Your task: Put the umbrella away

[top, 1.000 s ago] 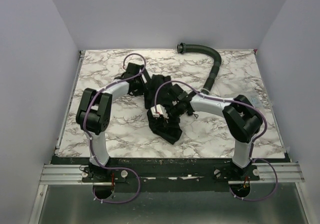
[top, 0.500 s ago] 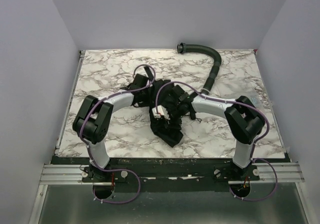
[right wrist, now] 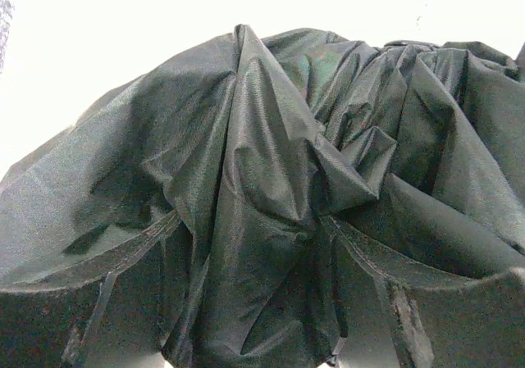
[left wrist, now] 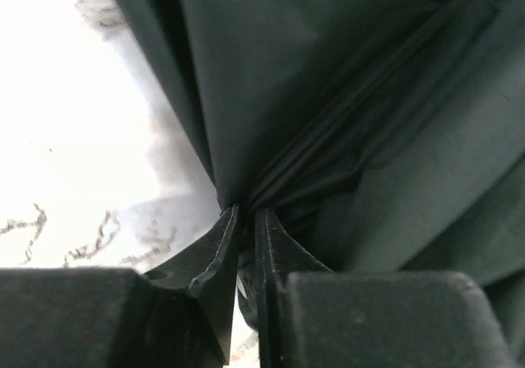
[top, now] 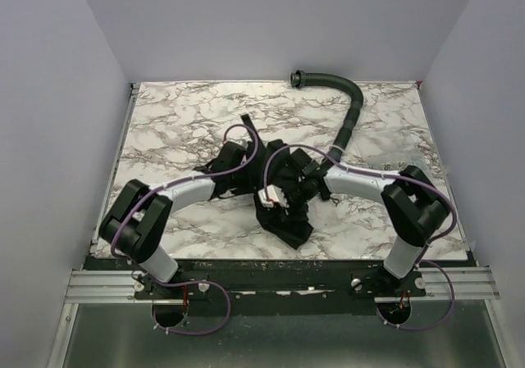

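The marble table [top: 164, 122] carries the umbrella [top: 283, 220] at its centre, slightly toward the near edge. It lies as a crumpled black fabric mass, not yet a tight bundle. The ribbed hose [top: 351, 114] lies apart at the far right and plays no part.

Both arms converge on the fabric. The left gripper [top: 246, 167] meets the mass from the left. In its wrist view the left gripper [left wrist: 244, 233] is clenched, and its fingers [left wrist: 217, 249] pinch a thin gathered fold of canopy where the pleats run together. The right gripper [right wrist: 250, 220] is spread wide. Loose cloth bulges between its fingers [right wrist: 123, 257], and no firm grip is evident.

Treat the current step as gathering and compacting the canopy, early to midway in the task. No shaft or handle is visible in any view, so you cannot confirm their position.

For the next move, hold the left pinch as an anchor. Close the right gripper on a substantial bunch, not a single layer, then draw the folds together. Expect the slack fabric to slip.

Compared with one second earlier, the left gripper has moved toward the near edge. The right elbow has shifted outward. The fabric now sits more compactly and nearer the front edge.
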